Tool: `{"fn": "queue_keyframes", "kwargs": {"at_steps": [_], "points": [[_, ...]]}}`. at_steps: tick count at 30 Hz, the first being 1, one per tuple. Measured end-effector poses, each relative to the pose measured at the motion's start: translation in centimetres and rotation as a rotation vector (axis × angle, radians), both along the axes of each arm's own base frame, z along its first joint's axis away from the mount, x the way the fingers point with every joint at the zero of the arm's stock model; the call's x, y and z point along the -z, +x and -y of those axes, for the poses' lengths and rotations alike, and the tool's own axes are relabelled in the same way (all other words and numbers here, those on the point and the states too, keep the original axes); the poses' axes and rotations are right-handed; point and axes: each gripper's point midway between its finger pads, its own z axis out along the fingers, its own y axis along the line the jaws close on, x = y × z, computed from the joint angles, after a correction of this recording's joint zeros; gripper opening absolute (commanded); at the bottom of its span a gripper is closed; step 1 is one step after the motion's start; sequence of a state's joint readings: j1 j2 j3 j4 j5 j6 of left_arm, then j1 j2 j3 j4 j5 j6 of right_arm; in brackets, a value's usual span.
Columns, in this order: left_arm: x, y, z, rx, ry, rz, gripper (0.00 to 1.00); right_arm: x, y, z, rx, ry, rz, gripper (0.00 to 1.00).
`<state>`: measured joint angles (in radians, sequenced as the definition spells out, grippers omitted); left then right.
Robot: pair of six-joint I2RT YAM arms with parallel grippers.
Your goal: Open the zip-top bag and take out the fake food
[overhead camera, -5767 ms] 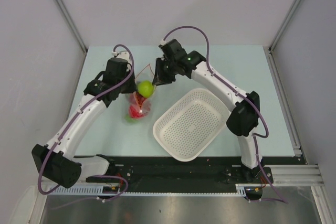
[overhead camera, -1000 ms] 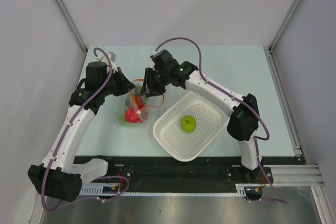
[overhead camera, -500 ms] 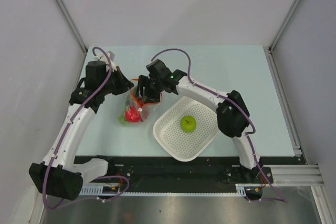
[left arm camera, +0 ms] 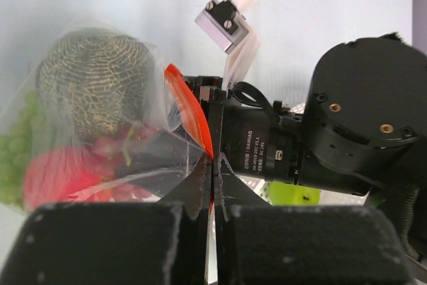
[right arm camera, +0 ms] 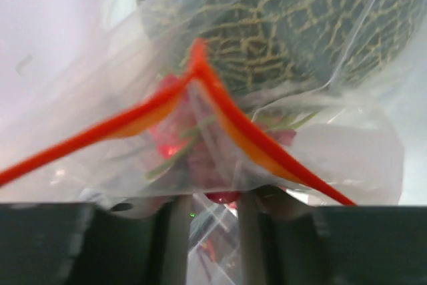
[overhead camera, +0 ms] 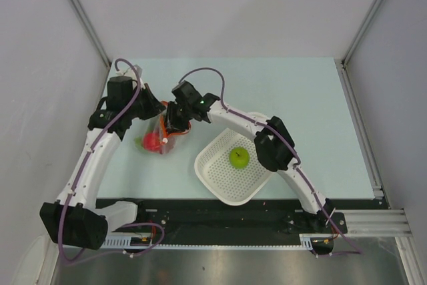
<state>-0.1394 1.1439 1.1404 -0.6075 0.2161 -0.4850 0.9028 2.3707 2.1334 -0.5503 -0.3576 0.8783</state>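
Figure: white perforated basket point(overhead camera: 221, 179) resting on the pale-green table point(overhead camera: 307, 95) before me, toward its near edge.

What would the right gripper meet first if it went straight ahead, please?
The zip-top bag, its clear film near the orange strip right at the right gripper; the netted green piece likely lies behind.

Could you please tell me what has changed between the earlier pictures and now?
The green apple left the right gripper and lies in the white basket. That gripper swung back left to the zip-top bag mouth. The left gripper still pinches the bag's edge; basket unmoved.
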Motion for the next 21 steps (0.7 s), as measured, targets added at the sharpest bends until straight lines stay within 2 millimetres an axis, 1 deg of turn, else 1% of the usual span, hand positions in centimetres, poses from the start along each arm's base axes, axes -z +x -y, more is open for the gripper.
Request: {"fn": "queue_keyframes", "kwargs": {"at_steps": [2,3,5,6,7,8,10,13,15,17,19,21], "points": [[0.1,0.2,-0.4,-0.012,0.01,0.001,0.0,-0.5,0.4,-0.9,0.002,0.018,0.008,0.22],[0.2,0.3,-0.7,-0.021,0.014,0.0,0.0,-0.8,0.6,-1.4,0.005,0.029,0.01,0.18],[0.3,0.5,-1.2,-0.036,0.022,0.0,0.0,-1.3,0.9,-1.8,0.009,0.042,0.015,0.13],[0.4,0.7,-1.4,-0.043,0.025,0.0,0.0,-1.6,1.0,-1.9,0.011,0.045,0.014,0.06],[0.4,0.8,-1.7,-0.049,0.026,0.001,0.0,-1.9,1.0,-1.9,0.014,0.046,0.012,0.01],[0.4,1.0,-1.9,-0.058,0.028,0.003,0.0,-2.0,1.0,-1.9,0.014,0.046,0.011,0.0],[0.4,1.4,-2.4,-0.076,0.03,0.006,0.0,-2.4,1.3,-1.7,0.025,0.048,0.005,0.0],[0.6,2.0,-3.2,-0.101,0.031,0.008,0.0,-2.4,1.5,-1.3,0.04,0.039,-0.014,0.0],[0.8,2.5,-3.7,-0.117,0.031,0.008,0.0,-2.5,1.8,-0.8,0.055,0.033,-0.03,0.0],[1.1,2.7,-4.2,-0.132,0.032,0.005,0.0,-3.0,2.2,-0.1,0.078,0.03,-0.046,0.0],[1.4,3.0,-4.7,-0.144,0.032,0.0,0.0,-4.2,2.9,0.8,0.109,0.036,-0.057,0.0],[1.5,3.2,-5.1,-0.154,0.029,-0.002,0.01,-5.9,3.9,1.7,0.141,0.06,-0.052,0.0]]}}
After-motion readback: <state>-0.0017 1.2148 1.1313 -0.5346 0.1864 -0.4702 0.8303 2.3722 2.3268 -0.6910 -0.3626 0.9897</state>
